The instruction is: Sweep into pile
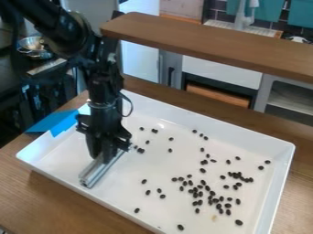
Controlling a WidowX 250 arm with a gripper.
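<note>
The black gripper [105,153] hangs down over the left part of the white tray [149,171], shut on a silver metal bar [93,172]. That bar lies low at the tray floor, slanting from the gripper down towards the tray's front-left. Many small dark beans [198,194] are scattered over the tray, thickest in its right half. A few beans [140,150] lie just right of the gripper, and others are spread along the middle and front.
Raised white walls surround the tray on a wooden table [45,194]. A blue sheet [54,122] sits at the tray's left corner. Behind the tray runs a raised wooden shelf [207,43]. At the upper left stands a metal bowl [35,47].
</note>
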